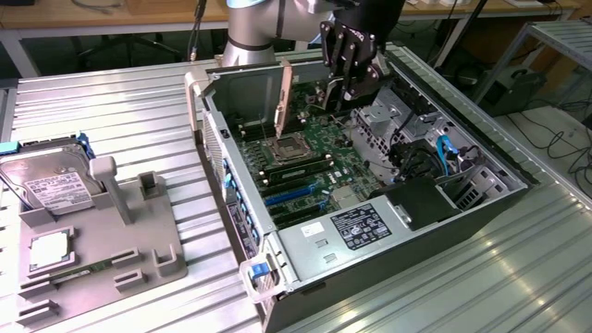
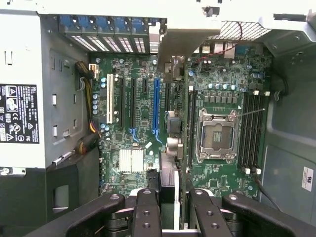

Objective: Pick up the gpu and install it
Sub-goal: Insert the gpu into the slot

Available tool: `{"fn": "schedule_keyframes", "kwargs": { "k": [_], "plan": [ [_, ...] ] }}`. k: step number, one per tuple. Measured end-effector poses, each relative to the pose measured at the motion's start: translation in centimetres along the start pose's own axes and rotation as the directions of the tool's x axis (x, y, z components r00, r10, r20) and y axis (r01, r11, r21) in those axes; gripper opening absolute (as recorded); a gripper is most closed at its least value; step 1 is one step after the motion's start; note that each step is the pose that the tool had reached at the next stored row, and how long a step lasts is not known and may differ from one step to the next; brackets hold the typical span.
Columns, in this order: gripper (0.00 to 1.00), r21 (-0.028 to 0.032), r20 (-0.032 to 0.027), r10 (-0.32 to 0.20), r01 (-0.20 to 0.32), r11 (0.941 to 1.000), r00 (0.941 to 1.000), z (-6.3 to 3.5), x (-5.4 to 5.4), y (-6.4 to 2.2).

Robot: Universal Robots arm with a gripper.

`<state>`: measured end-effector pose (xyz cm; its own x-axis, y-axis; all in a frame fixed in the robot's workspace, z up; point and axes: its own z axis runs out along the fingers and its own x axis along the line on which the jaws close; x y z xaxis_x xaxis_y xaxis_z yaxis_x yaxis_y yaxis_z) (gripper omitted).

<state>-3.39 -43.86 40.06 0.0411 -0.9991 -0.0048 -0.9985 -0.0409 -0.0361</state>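
Your gripper (image 1: 344,91) hangs over the open computer case (image 1: 481,208), its black fingers (image 2: 146,207) pinched partway in on the gpu (image 1: 285,97) — the card sits edge-on between them. From the exterior view you see the card upright above the motherboard (image 1: 315,163), a thin slab with its long edge pointing down toward the CPU socket (image 1: 290,147), clear of the board and not seated in any slot. Through the wrist view the gpu (image 2: 170,148) runs away from the fingers as a narrow dark strip, lying between the blue expansion slot (image 2: 156,106) and the CPU socket (image 2: 216,136). On the exterior view's left, well apart from the case, you have the hard drive (image 1: 51,184) standing against a grey parts holder (image 1: 102,236) on the ribbed metal table (image 1: 120,111).
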Motion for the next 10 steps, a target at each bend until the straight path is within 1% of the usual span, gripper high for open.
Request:
{"fn": "schedule_keyframes", "kwargs": {
  "k": [5, 6, 7, 8, 10],
  "plan": [
    [0.28, -0.0006, -0.0004, 0.0, 0.0, 1.0, 1.0, 0.96, 0.0, 0.1],
    [0.28, -0.0017, -0.0004, 0.001, -0.001, 1.0, 1.0, 1.12, 0.0, 0.11],
    [0.28, -0.0048, -0.0004, 0.002, -0.002, 1.0, 1.0, 1.3, 0.0, 0.12],
    [0.28, -0.0057, -0.0005, 0.003, -0.003, 1.0, 1.0, 1.38, 0.0, 0.16],
    [0.28, -0.0094, -0.0003, 0.008, -0.008, 0.9999, 1.0, 1.56, 0.0, 0.25]
  ]
}}
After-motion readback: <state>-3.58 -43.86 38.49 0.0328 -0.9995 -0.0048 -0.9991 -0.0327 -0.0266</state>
